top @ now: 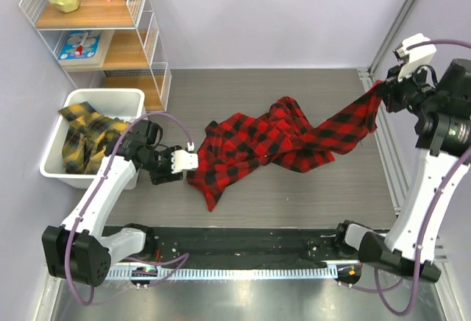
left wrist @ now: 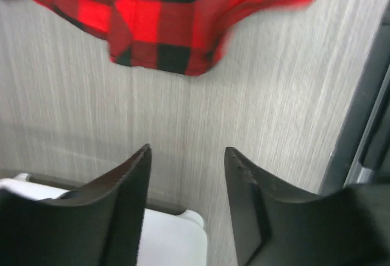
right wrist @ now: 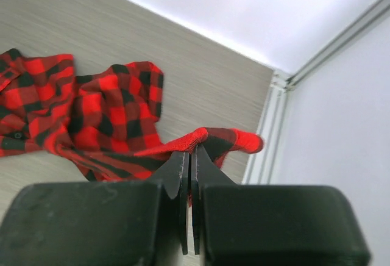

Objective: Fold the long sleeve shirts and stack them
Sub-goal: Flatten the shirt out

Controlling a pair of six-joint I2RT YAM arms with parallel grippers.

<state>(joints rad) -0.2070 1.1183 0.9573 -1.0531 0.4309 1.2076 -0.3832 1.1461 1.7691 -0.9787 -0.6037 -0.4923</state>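
A red-and-black checked shirt (top: 272, 144) lies crumpled across the middle of the table. My right gripper (top: 383, 94) is shut on one edge of it and holds that end lifted at the far right; the pinched fabric (right wrist: 210, 139) shows at its fingertips (right wrist: 193, 150). My left gripper (top: 185, 163) is open and empty, low over the table just left of the shirt's near-left part; a shirt edge (left wrist: 164, 28) lies ahead of its fingers (left wrist: 131, 180). Yellow-and-black checked shirts (top: 88, 138) lie bunched in a white bin (top: 51, 165) at the left.
A wire-and-wood shelf (top: 96, 19) with a yellow jug, cups and a book stands at the back left. A metal rail (top: 383, 144) runs along the table's right edge, next to the right wall. A black rail (top: 243, 241) crosses the near edge.
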